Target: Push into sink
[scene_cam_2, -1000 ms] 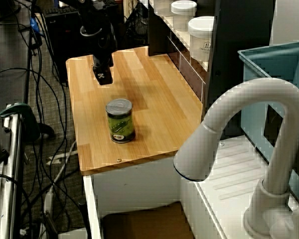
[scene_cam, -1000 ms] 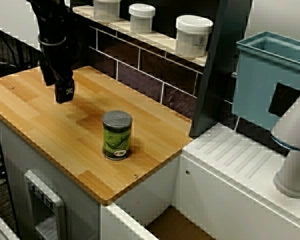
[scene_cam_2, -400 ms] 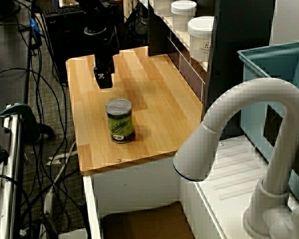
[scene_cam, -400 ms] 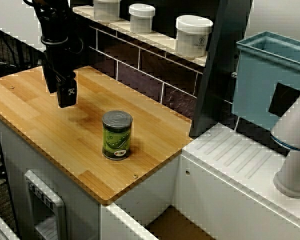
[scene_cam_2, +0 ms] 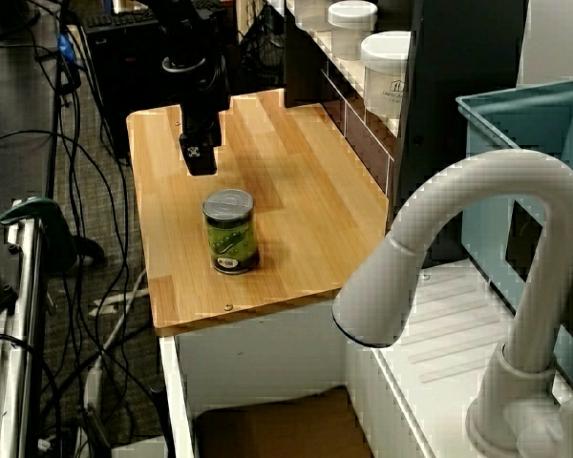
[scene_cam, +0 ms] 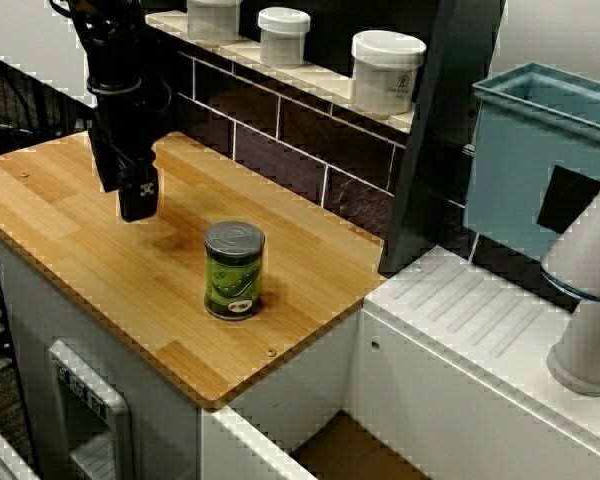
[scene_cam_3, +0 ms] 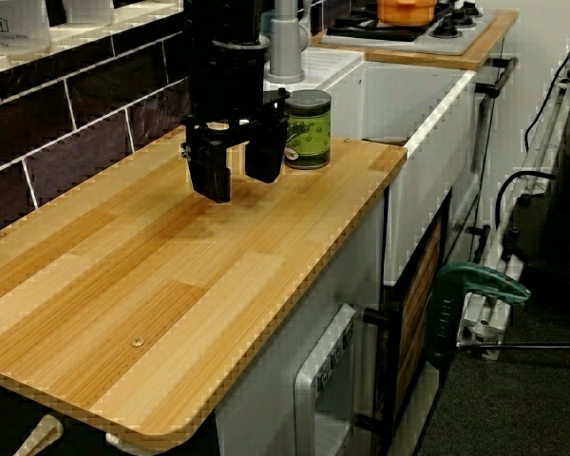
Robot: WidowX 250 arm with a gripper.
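Nothing of the push is judged to be done. The green-labelled cylindrical tin can (scene_cam: 234, 270) stands upright on the pale wooden worktop (scene_cam: 70, 225), near the worktop's corner closest to the white plastic sink with ribbed draining surface (scene_cam: 480, 320), and well short of the basin. The black gripper (scene_cam_3: 237, 171) hangs above the worktop behind the can, on the side away from the sink, apart from it; no contact is made. The whole push is left.

Only in the low side view are the gripper's fingers (scene_cam_3: 211, 176) seen spread apart with nothing between them. The brownish basin floor (scene_cam_2: 267, 429) is shown best in the faucet-side view.
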